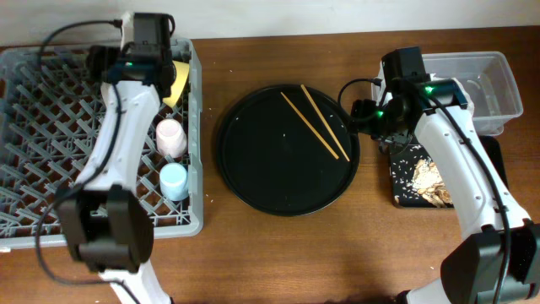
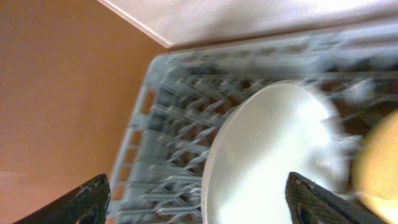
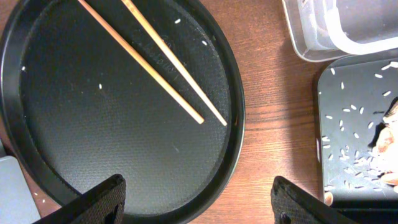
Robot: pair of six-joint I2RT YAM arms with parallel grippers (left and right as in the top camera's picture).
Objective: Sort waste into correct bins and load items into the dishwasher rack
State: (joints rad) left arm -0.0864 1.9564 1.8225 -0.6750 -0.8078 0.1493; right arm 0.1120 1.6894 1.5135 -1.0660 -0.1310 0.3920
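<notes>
The grey dishwasher rack (image 1: pixel 51 127) at the left holds a pink cup (image 1: pixel 171 135), a light blue cup (image 1: pixel 174 180) and a yellow bowl (image 1: pixel 179 82). My left gripper (image 1: pixel 139 61) hovers open over the rack's far right corner. In the left wrist view its fingers (image 2: pixel 199 205) straddle a pale plate (image 2: pixel 267 149) standing on edge in the rack (image 2: pixel 168 124), next to the bowl (image 2: pixel 379 168). Two chopsticks (image 1: pixel 316 122) lie on the round black tray (image 1: pixel 287 190). My right gripper (image 1: pixel 369 114) is open and empty over that tray's right rim (image 3: pixel 199 199), near the chopsticks (image 3: pixel 155 62).
A clear tub (image 1: pixel 494 67) stands at the far right, also seen in the right wrist view (image 3: pixel 311 46). In front of it, a shallow black rectangular tray (image 1: pixel 403 160) holds beige food scraps (image 1: pixel 426 177) and rice grains (image 3: pixel 354 93). Bare wood lies between rack and round tray.
</notes>
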